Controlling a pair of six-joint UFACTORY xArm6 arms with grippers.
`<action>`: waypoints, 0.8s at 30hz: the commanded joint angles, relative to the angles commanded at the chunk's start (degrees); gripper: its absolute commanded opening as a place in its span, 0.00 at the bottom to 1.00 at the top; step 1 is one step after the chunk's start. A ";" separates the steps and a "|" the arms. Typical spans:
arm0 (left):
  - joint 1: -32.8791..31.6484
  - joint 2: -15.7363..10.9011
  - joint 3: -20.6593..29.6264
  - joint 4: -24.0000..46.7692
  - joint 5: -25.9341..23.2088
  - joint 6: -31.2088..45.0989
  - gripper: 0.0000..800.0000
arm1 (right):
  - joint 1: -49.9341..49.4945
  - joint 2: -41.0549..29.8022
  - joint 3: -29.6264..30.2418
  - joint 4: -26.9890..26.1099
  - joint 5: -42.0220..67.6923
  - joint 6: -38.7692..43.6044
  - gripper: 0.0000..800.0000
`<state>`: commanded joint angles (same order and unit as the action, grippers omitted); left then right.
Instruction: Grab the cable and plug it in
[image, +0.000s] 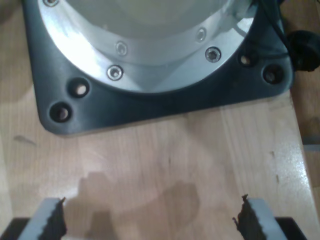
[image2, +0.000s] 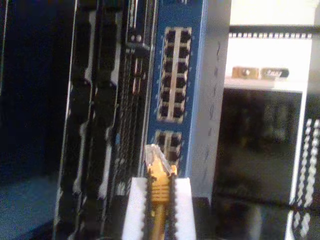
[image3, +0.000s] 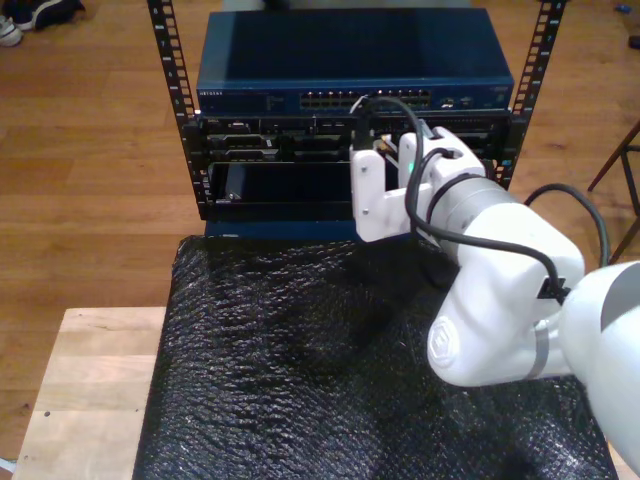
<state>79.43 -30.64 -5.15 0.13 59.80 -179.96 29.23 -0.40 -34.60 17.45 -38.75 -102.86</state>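
Yellow cable (image2: 159, 187) in my second gripper (image2: 159, 210) faces blue switch (image2: 175, 85).

Soft, even indoor lighting. The first wrist view is blurred, with glare on the metal flange (image: 165, 60) and faint shadows on the wood (image: 165, 150). The second wrist view is dim, grainy, overexposed upper right. The exterior view is sharpest; the black mat (image3: 300, 370) glints.

Glossy wood table (image: 200, 150), crinkled black mat (image3: 300, 380)

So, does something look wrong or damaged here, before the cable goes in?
Nothing stands out. My second gripper holds the cable straight, its clear plug pointing at the blue switch, not yet inserted. My first gripper is open over bare wood.
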 joint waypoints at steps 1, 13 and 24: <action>0.00 0.00 0.00 0.00 0.00 0.09 1.00 | 0.09 0.00 0.26 0.00 0.00 0.00 0.00; 0.00 0.00 0.00 0.00 0.00 0.00 1.00 | -0.09 0.53 0.35 0.00 -0.26 0.35 0.00; 0.00 0.00 0.00 0.00 0.00 0.00 1.00 | -3.96 2.02 -2.02 0.44 -0.35 0.79 0.00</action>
<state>79.43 -30.64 -5.15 0.13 59.80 -179.96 25.27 1.63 -36.63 17.89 -39.10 -102.07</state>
